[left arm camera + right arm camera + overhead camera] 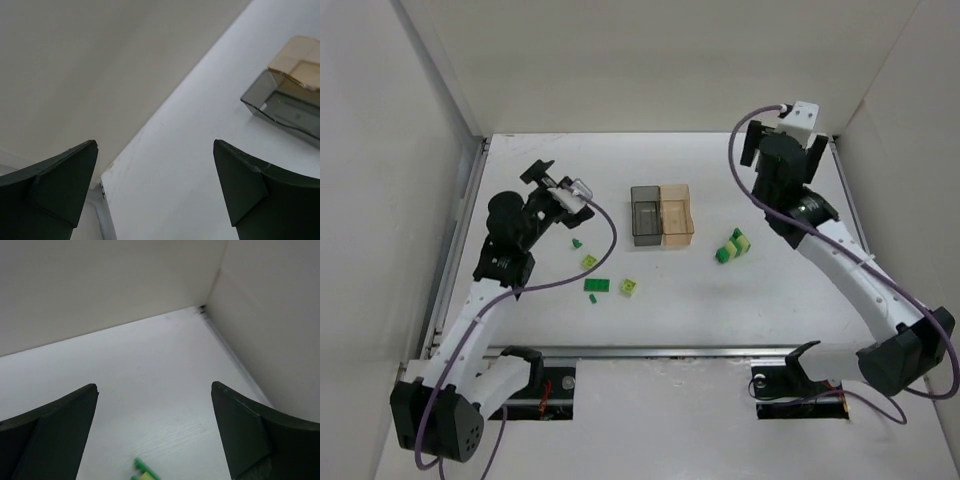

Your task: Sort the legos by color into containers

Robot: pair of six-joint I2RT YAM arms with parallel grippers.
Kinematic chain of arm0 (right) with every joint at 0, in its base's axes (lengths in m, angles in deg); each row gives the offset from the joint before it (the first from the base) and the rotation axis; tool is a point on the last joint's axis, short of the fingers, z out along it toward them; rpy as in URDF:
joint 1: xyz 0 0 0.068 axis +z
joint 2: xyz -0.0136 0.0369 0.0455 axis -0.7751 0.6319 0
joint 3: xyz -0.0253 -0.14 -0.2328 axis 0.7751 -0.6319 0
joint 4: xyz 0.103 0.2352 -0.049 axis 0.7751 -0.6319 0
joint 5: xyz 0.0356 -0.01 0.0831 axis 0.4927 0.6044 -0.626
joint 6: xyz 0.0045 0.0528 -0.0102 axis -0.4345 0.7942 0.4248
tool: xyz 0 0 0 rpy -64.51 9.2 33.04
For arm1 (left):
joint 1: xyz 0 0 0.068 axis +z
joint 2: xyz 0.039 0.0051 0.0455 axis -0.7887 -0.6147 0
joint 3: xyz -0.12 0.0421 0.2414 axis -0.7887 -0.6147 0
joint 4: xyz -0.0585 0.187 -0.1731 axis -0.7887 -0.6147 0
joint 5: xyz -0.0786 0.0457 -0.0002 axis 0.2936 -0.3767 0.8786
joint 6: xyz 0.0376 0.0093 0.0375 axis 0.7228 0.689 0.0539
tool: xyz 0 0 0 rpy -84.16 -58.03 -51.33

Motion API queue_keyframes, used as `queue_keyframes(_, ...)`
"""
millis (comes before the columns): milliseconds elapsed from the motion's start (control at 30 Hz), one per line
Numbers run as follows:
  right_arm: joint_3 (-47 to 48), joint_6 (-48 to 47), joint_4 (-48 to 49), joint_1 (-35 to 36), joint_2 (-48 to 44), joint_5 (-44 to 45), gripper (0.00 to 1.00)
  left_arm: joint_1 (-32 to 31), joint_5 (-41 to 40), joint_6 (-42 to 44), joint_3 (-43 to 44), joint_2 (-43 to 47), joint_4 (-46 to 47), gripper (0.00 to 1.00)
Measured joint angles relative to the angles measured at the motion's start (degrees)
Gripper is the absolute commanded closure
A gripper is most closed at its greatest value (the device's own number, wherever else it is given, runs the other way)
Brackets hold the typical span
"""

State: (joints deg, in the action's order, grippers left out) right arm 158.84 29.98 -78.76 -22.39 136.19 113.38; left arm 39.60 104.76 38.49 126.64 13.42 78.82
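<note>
Though legos (597, 286) flank containers (660, 238), left gripper (155, 143) gapes.

Matt, smooth white across the counter (720, 310), faintly scuffed. Glossy translucent plastic in the 2 joined containers, smoky grey bin (645, 215) and pale orange bin (677, 213). Hard, shiny plastic in the legos (597, 286). Matt dark plastic on the left pincer (155, 142) fingers (55, 190). Flat matt white on the walls (670, 70).
</note>
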Motion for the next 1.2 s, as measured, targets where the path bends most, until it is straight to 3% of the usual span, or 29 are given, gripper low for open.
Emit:
queue_keyframes(100,5.51,17.0,-14.16,-2.4,-0.79,-12.09,0.01,-1.33,-1.22,2.75,5.79,-4.28,-11.39,0.0)
queue_keyframes(200,3.15,32.63,-22.77,-5.6,-2.29,-22.12,0.06,-2.89,-1.73,2.29,9.03,-6.54,-17.64,0.0)
queue_keyframes(300,-2.51,45.11,-28.7,-6.05,0.04,-31.08,0.07,-3.56,-2.36,0.85,9.29,-6.45,-20.04,0.0)
queue_keyframes(367,-5.55,52.15,-31.91,-5.97,3.08,-36.46,0.15,-3.74,-3.39,0.17,8.96,-6.25,-19.85,0.0)
queue_keyframes(467,-9.68,58.47,-34.69,-6.69,8.31,-42.01,0.18,-3.89,-4.35,-0.44,7.85,-5.42,-19.47,0.0)
queue_keyframes(767,-11.21,70.18,-35.32,-11.23,10.75,-48.37,0.21,-4.57,-4.92,-2.1,4.72,-2.62,-19.34,0.0)
queue_keyframes(1033,-11.58,72.63,-34.45,-12.33,18.62,-48.5,0.22,-4.57,-4.28,-4.09,4.15,-1.99,-19.45,0.0)
queue_keyframes(1200,-10.78,72.32,-34.38,-12.33,23.32,-48.02,0.33,-4.57,-3.5,-5.99,3.61,-1.16,-18.86,0.0)
